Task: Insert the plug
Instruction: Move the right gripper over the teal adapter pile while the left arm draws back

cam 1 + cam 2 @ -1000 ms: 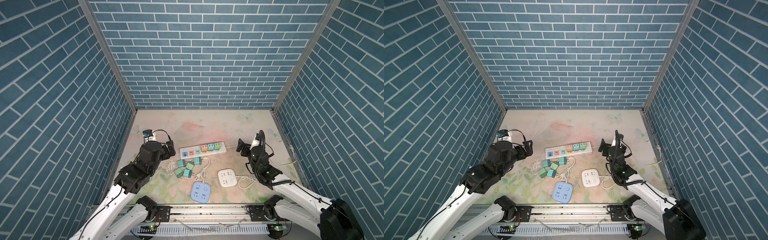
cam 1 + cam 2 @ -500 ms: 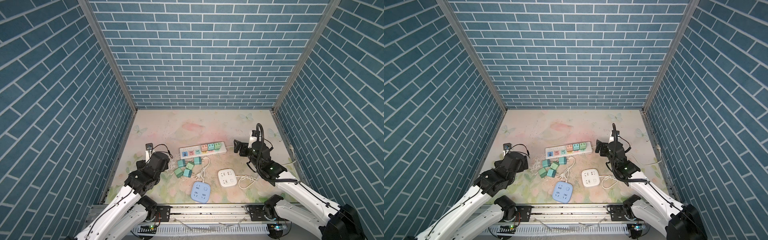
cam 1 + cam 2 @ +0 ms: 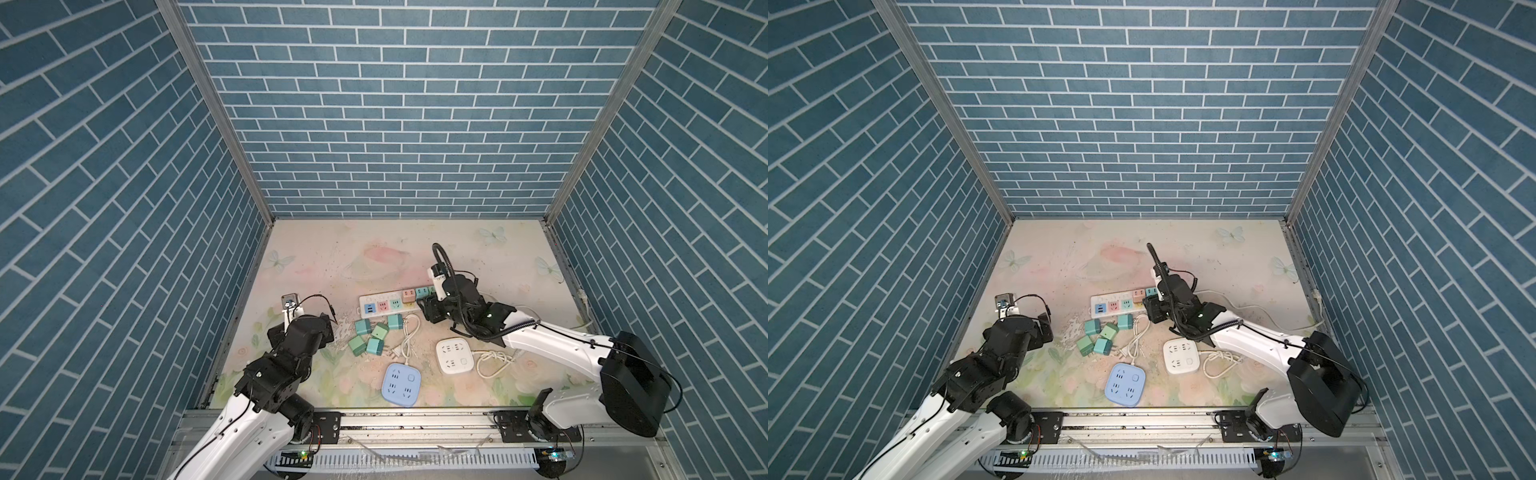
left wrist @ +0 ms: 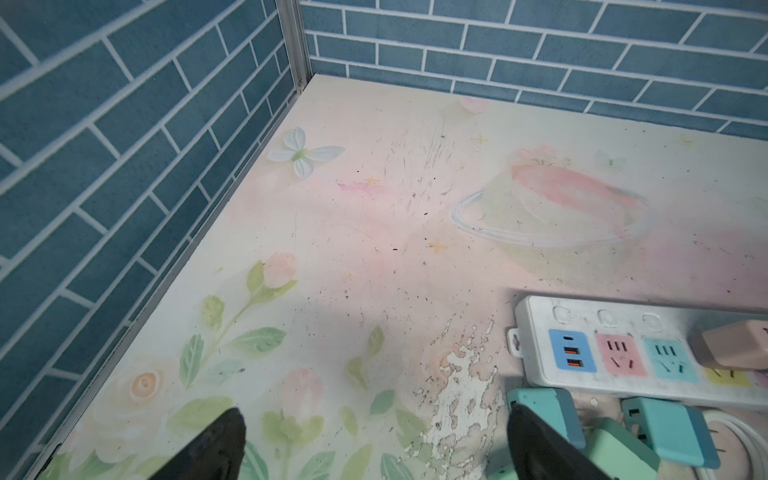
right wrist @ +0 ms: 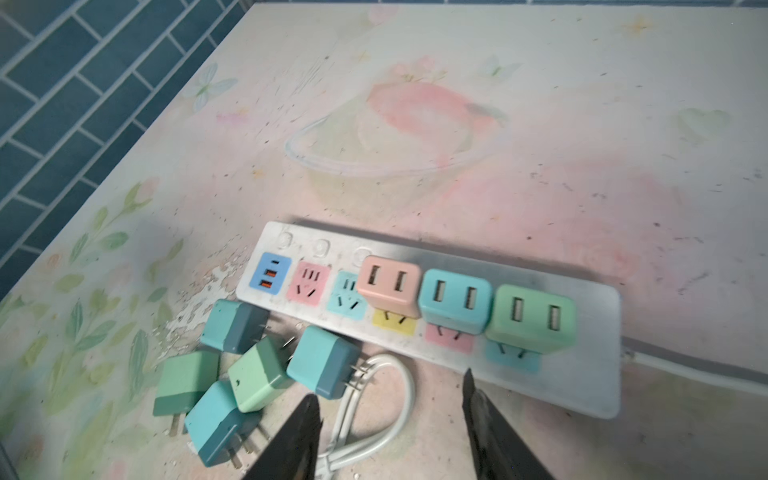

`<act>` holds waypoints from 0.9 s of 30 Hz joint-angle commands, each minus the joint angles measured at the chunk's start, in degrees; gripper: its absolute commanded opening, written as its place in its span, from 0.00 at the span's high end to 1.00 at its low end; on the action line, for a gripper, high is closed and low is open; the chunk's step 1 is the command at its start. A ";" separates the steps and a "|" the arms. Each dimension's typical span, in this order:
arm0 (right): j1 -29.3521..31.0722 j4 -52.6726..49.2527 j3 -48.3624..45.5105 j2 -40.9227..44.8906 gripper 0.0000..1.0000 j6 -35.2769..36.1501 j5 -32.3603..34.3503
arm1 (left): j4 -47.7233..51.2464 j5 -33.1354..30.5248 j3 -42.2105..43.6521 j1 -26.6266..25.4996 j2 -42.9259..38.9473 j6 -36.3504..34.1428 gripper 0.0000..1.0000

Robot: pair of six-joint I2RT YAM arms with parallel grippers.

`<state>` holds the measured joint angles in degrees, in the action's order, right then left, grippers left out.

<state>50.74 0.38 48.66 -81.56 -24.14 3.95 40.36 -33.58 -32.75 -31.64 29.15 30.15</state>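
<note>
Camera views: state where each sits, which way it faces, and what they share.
Top views: high in front, looking down into the booth; both arms show.
Left wrist: facing the far-left table corner; left gripper tips show.
Right wrist: looking down at the power strip; right gripper tips show.
All four show the power strip.

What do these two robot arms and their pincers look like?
The left arm and right arm have white tube-shaped links joined by chunky black housings. Thin black cables run along them; a ribbed black hose loops above the right wrist, near a small green light. The left gripper and right gripper have black, tapering fingers.
</note>
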 commanded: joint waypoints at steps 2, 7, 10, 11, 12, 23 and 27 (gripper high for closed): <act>2.95 -2.17 2.78 -3.90 0.44 1.36 -1.31 | 1.41 -0.83 0.70 0.09 -0.04 0.58 0.00; 7.43 -0.61 3.39 -5.49 0.45 3.06 -3.61 | 2.39 -1.92 0.10 0.09 1.09 1.41 0.00; 9.87 0.55 3.44 -6.41 0.44 5.98 -6.10 | 2.32 -1.62 0.19 0.04 1.00 1.29 0.01; 10.43 0.74 3.58 -6.99 0.44 6.73 -7.30 | 2.18 -1.57 0.16 0.04 1.00 1.23 0.00; 10.82 1.03 3.71 -7.46 0.44 7.31 -8.40 | 2.26 -1.54 0.14 0.08 1.00 1.23 0.00; 14.85 2.08 7.35 -15.03 0.43 11.51 -13.18 | 2.46 -1.95 0.15 0.08 1.09 1.63 0.00; 15.83 1.63 8.55 -17.19 0.43 12.16 -13.09 | 2.64 -2.07 0.06 0.08 1.26 1.71 0.00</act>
<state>65.80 2.11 55.70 -97.45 -14.48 -8.21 41.80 -34.63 -32.73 -31.64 30.22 31.33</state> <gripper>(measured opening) 0.566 0.995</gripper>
